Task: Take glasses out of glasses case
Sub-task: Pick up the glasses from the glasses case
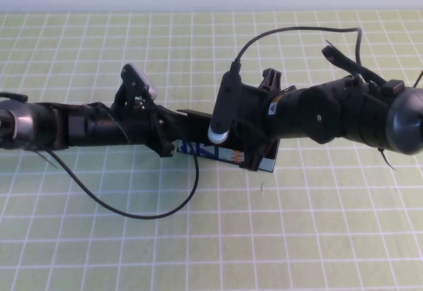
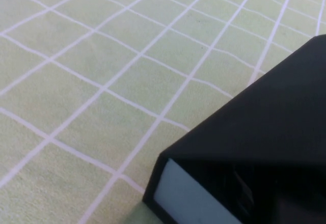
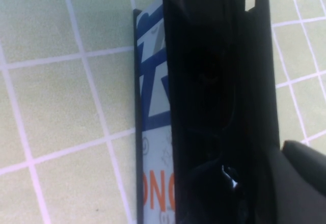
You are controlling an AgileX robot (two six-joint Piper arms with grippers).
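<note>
The glasses case (image 1: 201,151) lies mid-table under both arms, its blue-printed white strip facing the near edge. In the right wrist view the case (image 3: 153,107) stands open, and its strip shows blue and orange print beside a dark inside (image 3: 204,81). The glasses are hidden in that darkness; only a small glint shows there. My right gripper (image 1: 250,153) reaches down into the case's middle, shut, and what it holds does not show. My left gripper (image 1: 169,140) is at the case's left end. The left wrist view shows that black end (image 2: 265,117) close up.
A green mat with a white grid (image 1: 297,225) covers the table. A loose black cable (image 1: 132,213) loops from the left arm over the near side. Another cable (image 1: 291,32) arcs above the right arm toward the far side.
</note>
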